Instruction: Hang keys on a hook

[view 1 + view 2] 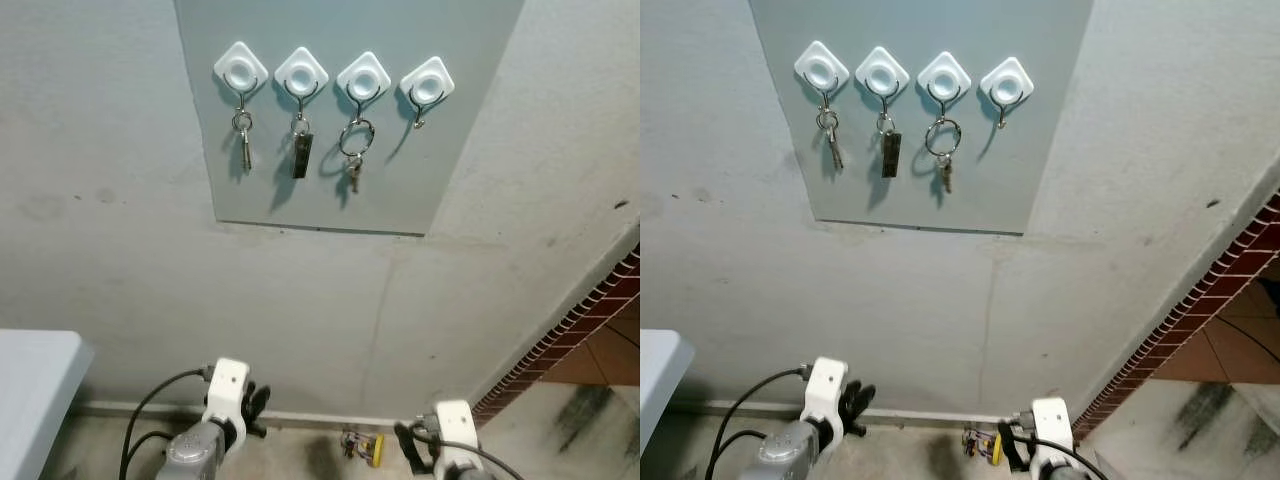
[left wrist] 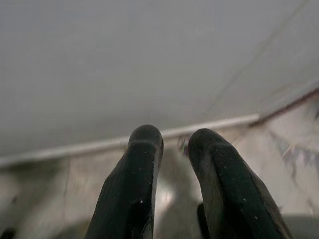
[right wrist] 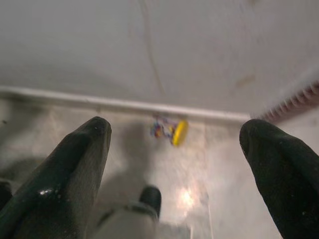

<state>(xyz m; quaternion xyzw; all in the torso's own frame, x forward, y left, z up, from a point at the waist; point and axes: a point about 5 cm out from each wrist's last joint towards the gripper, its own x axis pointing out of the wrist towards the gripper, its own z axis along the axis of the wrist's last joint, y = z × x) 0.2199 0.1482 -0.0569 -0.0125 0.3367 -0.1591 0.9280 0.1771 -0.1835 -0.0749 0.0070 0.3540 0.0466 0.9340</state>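
On the grey plaster wall ahead, a smooth grey panel carries four white diamond-shaped hooks in a row. The first hook, counted from the robot's left, holds a small key on a ring. The second hook holds a dark flat tag. The third hook holds a large ring with a small key below it. The fourth hook carries nothing. The wall shows stains and a thin vertical crack below the panel. A pale skirting strip runs along its foot. The floor is pale stone, marked and glossy. To the right, a sloping edge of red brick pattern borders brown tiles. A corner of a light counter shows at the far left.

The keys lie on the floor just beside the skirting, between the two arms. The bunch is small, with a yellow fob and some coloured parts; finer detail is blurred.

The left hand is low, pointing at the base of the wall, its fingers close together with a narrow gap, holding nothing. The right hand is low and aimed at the keys, fingers spread wide apart, clear of the bunch.
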